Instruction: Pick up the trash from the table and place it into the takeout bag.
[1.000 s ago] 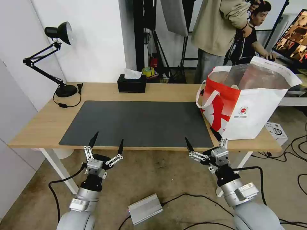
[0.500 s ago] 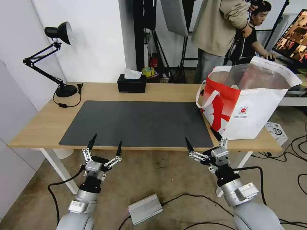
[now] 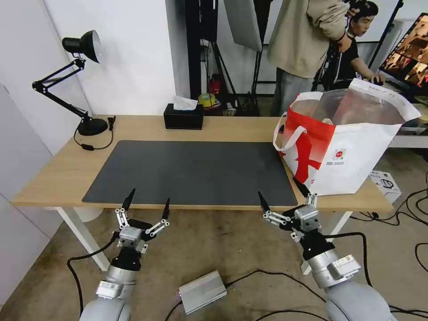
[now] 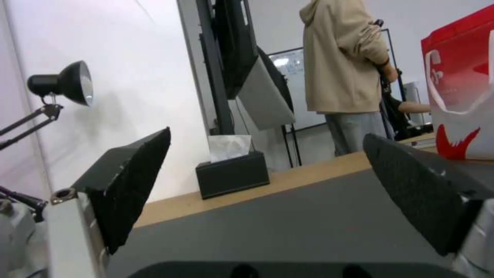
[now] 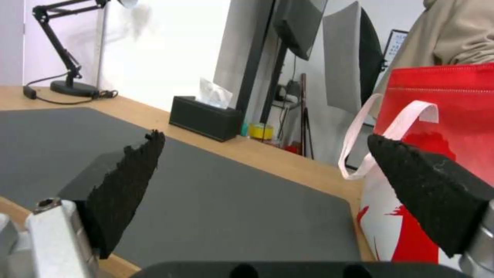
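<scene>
Both end effectors, left (image 3: 147, 199) and right (image 3: 279, 188), released, before worktop (image 3: 53, 174) edge; takeout bag (image 3: 352, 156) beyond right; task likely finished

The left gripper (image 3: 147, 200) has barely moved from a second ago, its spread fingertips still over the front of the dark mat (image 3: 191, 171) near the table edge. Most of that slight motion comes in the first half second; since then it barely shifts.
</scene>
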